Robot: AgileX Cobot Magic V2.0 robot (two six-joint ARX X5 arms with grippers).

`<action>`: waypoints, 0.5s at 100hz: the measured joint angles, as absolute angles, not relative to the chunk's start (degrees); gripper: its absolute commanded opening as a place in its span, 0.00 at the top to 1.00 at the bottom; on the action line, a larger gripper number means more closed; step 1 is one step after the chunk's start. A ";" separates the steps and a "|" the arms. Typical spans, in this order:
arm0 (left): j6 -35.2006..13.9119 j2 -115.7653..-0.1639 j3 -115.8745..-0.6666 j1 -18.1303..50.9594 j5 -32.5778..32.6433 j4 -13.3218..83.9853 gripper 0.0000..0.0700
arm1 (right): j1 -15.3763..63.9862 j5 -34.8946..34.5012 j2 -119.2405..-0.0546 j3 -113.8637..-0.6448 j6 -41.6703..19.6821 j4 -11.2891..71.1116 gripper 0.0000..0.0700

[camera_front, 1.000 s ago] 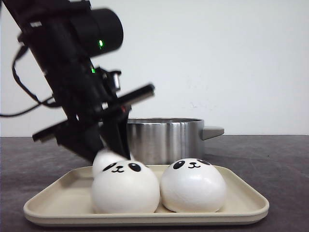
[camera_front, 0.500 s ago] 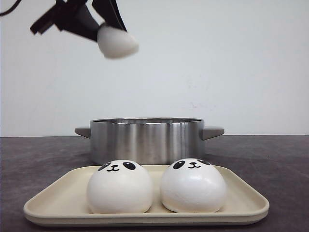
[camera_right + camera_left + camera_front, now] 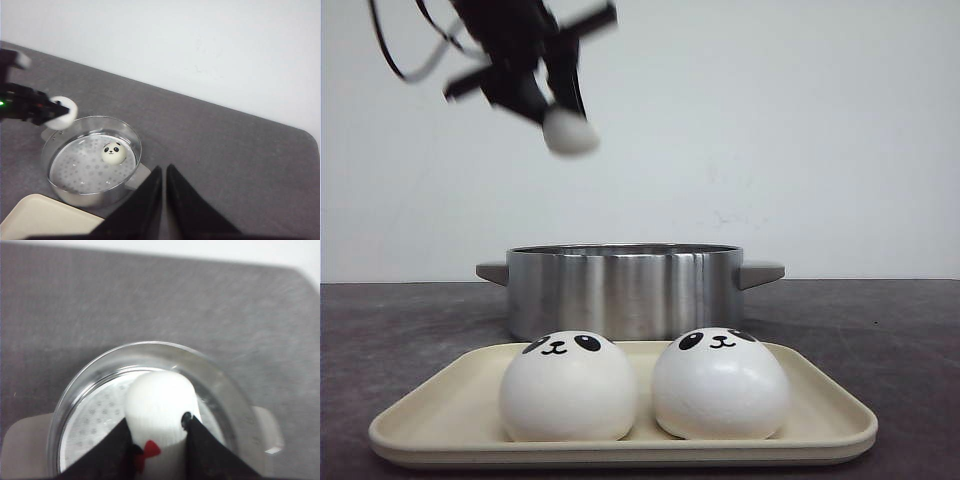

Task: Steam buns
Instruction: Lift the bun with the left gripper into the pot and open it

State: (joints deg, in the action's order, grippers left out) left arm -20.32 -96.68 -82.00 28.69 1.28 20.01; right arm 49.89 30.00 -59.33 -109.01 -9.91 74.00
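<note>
Four buns total here. Two sit side by side on the cream tray (image 3: 820, 425): the left bun (image 3: 568, 388) and the right bun (image 3: 720, 384). A third bun (image 3: 114, 153) is already inside the steel pot (image 3: 625, 288). The fourth bun (image 3: 569, 131) is pinched in the left gripper (image 3: 558, 100), high over the pot. The right gripper (image 3: 164, 200) has its fingers nearly together, holding nothing.

A plain white wall (image 3: 800, 130) fills the backdrop, bare apart from a few faint marks, and meets the dark grey table (image 3: 880, 330) along a straight horizontal line. The table's matte surface shows a fine, fabric-like texture, and one rounded corner (image 3: 312, 142) shows from above. Soft, even light falls across the scene, casting only weak shadows.
</note>
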 measured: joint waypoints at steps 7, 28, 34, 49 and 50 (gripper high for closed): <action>-20.29 -100.66 -83.37 28.38 1.26 20.05 1.00 | 49.89 30.00 -59.33 -109.01 -9.93 74.41 0.99; -20.29 -109.01 -84.38 28.25 1.23 19.99 0.95 | 49.89 30.11 -59.33 -109.01 -10.85 76.49 0.99; -20.29 -110.80 -84.38 28.25 1.23 20.01 0.84 | 49.89 30.35 -59.33 -109.01 -11.29 76.51 0.99; -20.34 -113.10 -84.38 28.23 1.23 20.14 0.40 | 49.89 31.31 -59.33 -109.01 -12.23 76.62 0.99; -20.34 -113.10 -84.38 28.23 1.23 20.14 0.37 | 49.89 31.31 -59.33 -109.01 -12.27 76.62 0.99</action>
State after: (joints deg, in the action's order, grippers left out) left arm -20.34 -113.10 -84.38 28.23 1.23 20.14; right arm 49.89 31.31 -59.33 -109.01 -12.27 76.62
